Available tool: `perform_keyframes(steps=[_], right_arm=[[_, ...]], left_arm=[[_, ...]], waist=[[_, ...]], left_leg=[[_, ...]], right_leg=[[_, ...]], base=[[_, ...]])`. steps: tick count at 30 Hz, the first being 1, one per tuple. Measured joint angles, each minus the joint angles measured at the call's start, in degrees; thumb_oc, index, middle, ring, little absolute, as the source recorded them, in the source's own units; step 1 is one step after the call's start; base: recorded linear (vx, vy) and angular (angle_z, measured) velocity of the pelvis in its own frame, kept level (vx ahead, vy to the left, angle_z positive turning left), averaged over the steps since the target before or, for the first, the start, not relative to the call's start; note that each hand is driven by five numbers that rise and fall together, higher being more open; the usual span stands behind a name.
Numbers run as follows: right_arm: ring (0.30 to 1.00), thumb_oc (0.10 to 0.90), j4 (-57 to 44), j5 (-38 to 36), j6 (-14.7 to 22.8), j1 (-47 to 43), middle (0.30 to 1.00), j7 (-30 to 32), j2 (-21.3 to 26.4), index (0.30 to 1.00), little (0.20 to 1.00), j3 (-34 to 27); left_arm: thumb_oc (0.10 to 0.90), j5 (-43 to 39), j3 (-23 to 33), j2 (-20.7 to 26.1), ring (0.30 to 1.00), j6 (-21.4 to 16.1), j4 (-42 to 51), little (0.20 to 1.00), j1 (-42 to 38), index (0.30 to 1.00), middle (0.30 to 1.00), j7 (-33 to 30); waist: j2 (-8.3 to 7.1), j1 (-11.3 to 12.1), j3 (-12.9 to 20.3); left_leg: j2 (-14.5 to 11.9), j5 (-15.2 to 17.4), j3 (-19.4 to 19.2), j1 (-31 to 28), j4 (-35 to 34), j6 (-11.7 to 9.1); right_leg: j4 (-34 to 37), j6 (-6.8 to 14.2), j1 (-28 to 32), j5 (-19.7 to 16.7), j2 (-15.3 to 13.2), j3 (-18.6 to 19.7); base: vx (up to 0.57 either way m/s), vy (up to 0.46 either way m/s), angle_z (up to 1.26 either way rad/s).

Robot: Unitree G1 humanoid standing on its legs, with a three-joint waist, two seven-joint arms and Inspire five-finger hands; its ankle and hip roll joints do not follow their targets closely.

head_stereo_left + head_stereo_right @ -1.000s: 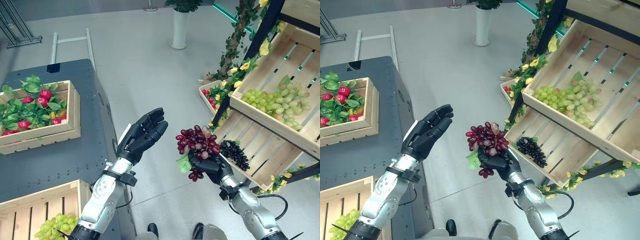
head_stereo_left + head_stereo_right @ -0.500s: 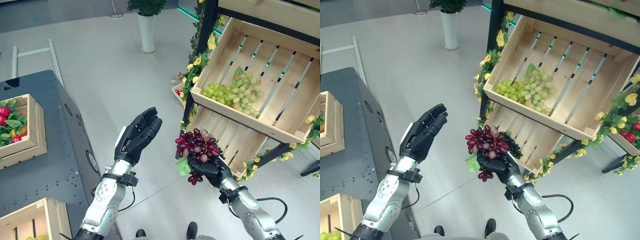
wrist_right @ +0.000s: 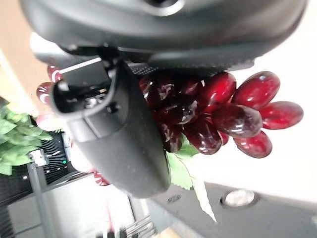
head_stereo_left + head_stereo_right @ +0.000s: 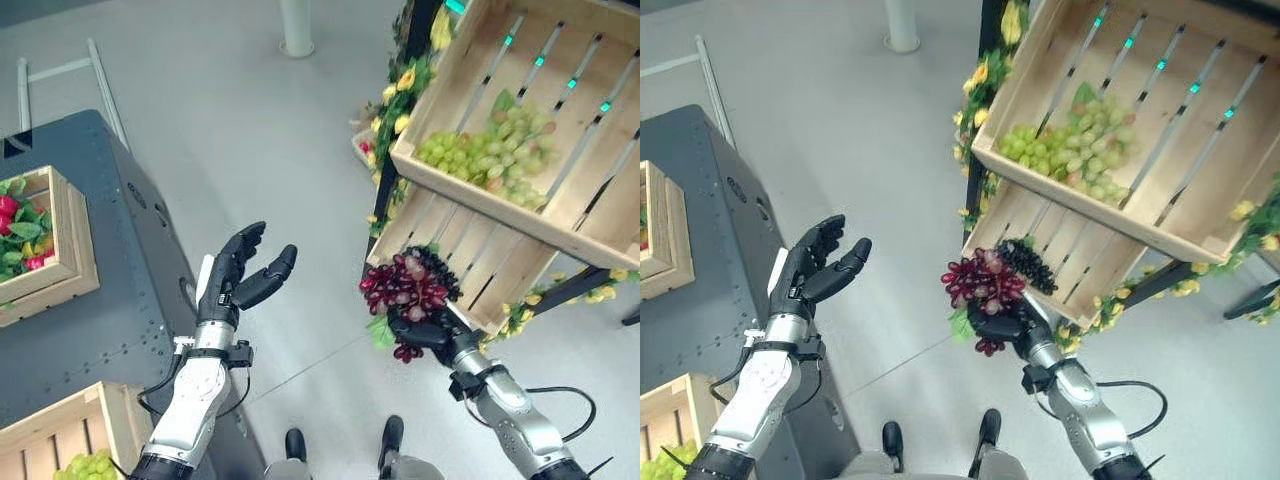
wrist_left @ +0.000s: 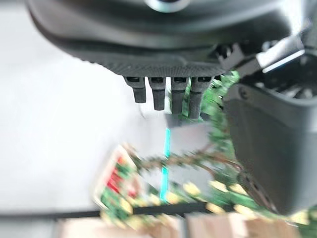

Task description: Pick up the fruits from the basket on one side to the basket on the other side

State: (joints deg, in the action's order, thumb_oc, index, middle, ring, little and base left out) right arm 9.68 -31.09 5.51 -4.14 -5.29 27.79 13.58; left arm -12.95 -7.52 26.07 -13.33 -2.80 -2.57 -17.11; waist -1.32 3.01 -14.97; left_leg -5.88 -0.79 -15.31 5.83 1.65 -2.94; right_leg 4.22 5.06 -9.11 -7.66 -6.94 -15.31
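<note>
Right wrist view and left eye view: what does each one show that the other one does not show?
Right wrist view alone: the thumb curled round the red grape bunch from close up.

Left eye view alone: the open left hand, the green grapes in the upper crate, and the black grapes in the lower crate.

Both: the right hand holding the red grapes and their green leaf.

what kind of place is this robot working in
Probably a mock fruit shop or demo stall: tilted wooden crates on a dark rack hold green grapes and black grapes, yellow flowers trim the rack, and the right hand has its fingers round red grapes.
</note>
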Motion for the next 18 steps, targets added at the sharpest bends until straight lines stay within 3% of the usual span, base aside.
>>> perform_keyframes(steps=[3,8,12,18], right_arm=[[0.300,0.400,2.7,2.7,0.7,-5.9,0.300,2.9,0.4,0.300,0.300,-1.7],[0.300,0.400,5.8,6.8,5.2,-12.0,0.300,7.4,1.8,0.300,0.300,-2.3],[0.300,0.400,9.8,10.7,5.5,-17.1,0.300,12.8,3.0,0.300,0.300,-2.2],[0.300,0.400,15.0,10.6,7.1,-21.1,0.300,21.1,4.5,0.300,0.300,-3.5]], left_arm=[[0.800,0.0,-0.2,0.0,0.900,0.0,-2.1,0.900,-4.2,0.900,0.900,-1.4],[0.800,0.9,-1.2,0.0,0.900,0.0,-2.1,0.900,-7.9,0.900,0.900,-2.5],[0.800,1.8,-2.6,0.5,0.900,0.0,-2.1,0.900,-10.7,0.900,0.900,-2.8],[0.800,2.0,-3.4,3.5,0.900,-0.1,-2.1,0.900,-11.1,0.900,0.900,-2.5]], waist=[[0.45,0.0,-5.0],[0.36,0.3,-10.7],[0.13,1.3,-12.7],[-1.04,2.4,-13.6]], left_leg=[[-0.3,0.4,1.1,1.8,2.3,0.0],[-1.6,2.9,1.5,5.6,9.3,-0.1],[-2.7,4.9,2.8,8.9,14.7,-0.1],[-3.1,5.6,4.1,11.4,17.4,0.1]], right_leg=[[-0.8,-0.4,-0.6,-0.3,0.0,-0.8],[-3.7,-1.1,-2.5,0.0,0.1,-0.9],[-5.4,-1.5,-3.8,0.3,0.7,-1.0],[-5.4,-1.6,-4.3,0.0,0.9,-2.0]], base=[[-0.09,-0.020,0.11],[-0.07,-0.077,0.00],[-0.02,-0.113,0.02],[0.00,-0.103,0.07]])
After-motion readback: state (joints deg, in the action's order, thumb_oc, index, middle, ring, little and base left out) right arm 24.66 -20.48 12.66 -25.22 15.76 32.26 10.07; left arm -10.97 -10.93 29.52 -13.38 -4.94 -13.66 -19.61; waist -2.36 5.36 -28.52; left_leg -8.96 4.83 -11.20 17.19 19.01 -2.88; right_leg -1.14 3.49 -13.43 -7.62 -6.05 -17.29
